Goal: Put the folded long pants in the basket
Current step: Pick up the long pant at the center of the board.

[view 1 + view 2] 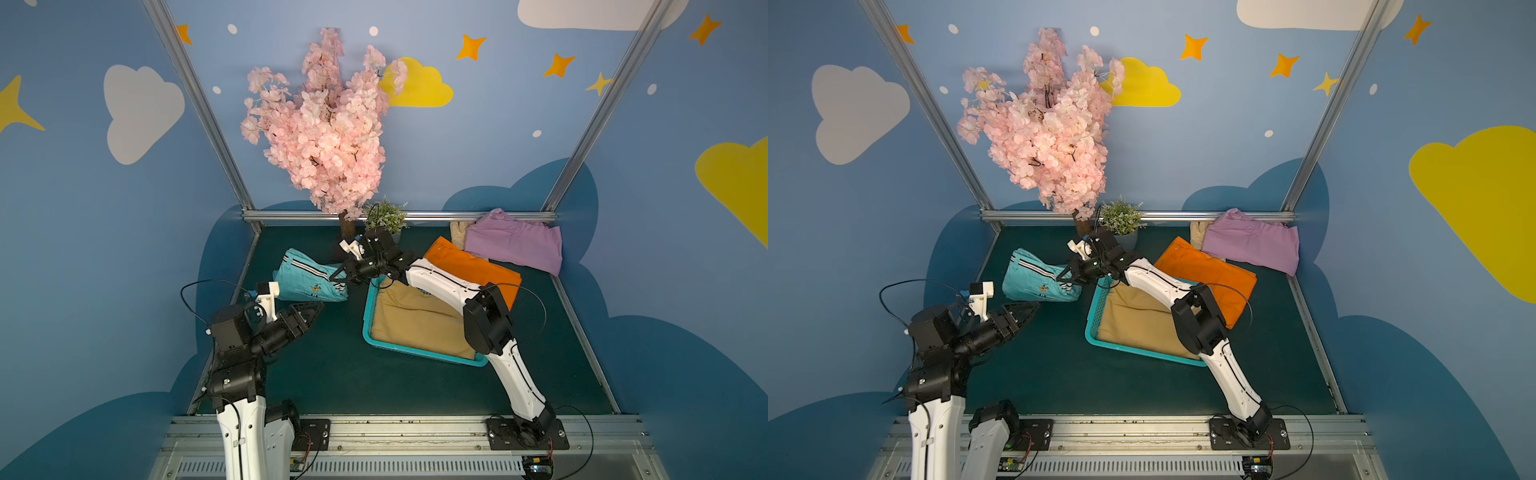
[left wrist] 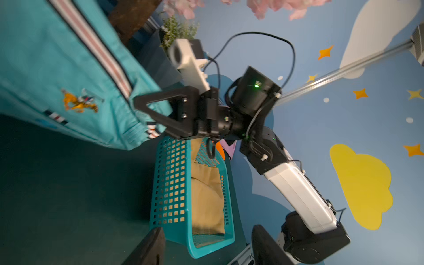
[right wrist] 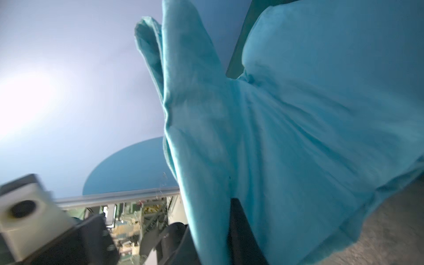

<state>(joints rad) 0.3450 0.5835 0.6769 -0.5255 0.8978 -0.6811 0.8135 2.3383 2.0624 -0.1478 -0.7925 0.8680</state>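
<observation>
The light teal folded long pants (image 1: 307, 279) (image 1: 1036, 281) (image 2: 57, 68) sit left of the basket, and their cloth (image 3: 298, 114) fills the right wrist view. My right gripper (image 1: 340, 276) (image 1: 1066, 275) (image 2: 146, 110) (image 3: 207, 213) is shut on their edge nearest the basket, which is raised. The teal mesh basket (image 1: 415, 354) (image 1: 1133, 350) (image 2: 171, 183) holds the tan pants (image 1: 415, 320) (image 1: 1138, 320) (image 2: 206, 195). Orange pants (image 1: 478, 270) (image 1: 1212, 278) lie behind the basket, and lilac pants (image 1: 515, 245) (image 1: 1254, 245) at the back right. My left gripper (image 1: 318, 307) (image 1: 1034, 306) (image 2: 206, 247) is open and empty, near the teal pants' front edge.
A pink blossom tree (image 1: 324, 124) and a small potted plant (image 1: 386, 216) stand at the back middle, just behind my right gripper. Cream cloth lies beside the lilac pants. Metal rails (image 1: 399, 216) edge the dark green table.
</observation>
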